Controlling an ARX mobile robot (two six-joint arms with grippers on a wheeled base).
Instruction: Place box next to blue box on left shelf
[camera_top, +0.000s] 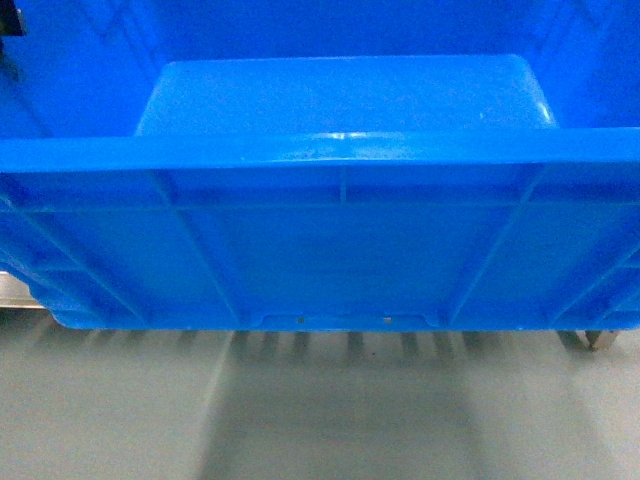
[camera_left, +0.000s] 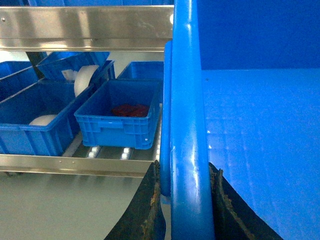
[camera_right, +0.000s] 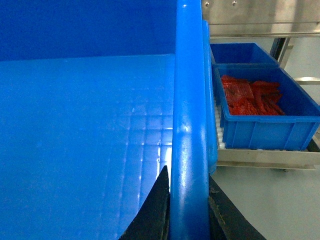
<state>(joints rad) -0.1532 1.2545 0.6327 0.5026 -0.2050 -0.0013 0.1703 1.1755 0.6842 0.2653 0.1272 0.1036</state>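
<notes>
In your head view the box (camera_top: 340, 250) fills nearly the whole frame: you see its thick near rim running level across, the ribbed outer wall below it, and part of its smooth floor beyond the rim. Under the box's lower edge lies grey floor (camera_top: 320, 420), and a bit of metal frame (camera_top: 590, 340) shows at the lower right; neither claw appears in this view. In your left wrist view the left claw (camera_left: 187, 200) is closed on the box's side rim (camera_left: 187, 100), one dark finger (camera_left: 145, 210) on the outer face and the other on the inner face, with the rim standing upright between them and the box's floor spread out to the right. To the left of that rim you see the left shelf (camera_left: 75, 162), its metal front rail with white rollers (camera_left: 125, 152) behind it, carrying a small blue bin (camera_left: 120, 120) with red items inside and a larger blue bin (camera_left: 35, 130) holding white rolls beside it. In your right wrist view the right claw (camera_right: 189, 210) likewise clamps the opposite side rim, a dark finger (camera_right: 157, 210) on each face. To the right of the rim another blue bin (camera_right: 267, 115) filled with red parts (camera_right: 250, 95) sits on a roller deck, a further blue bin behind it.
</notes>
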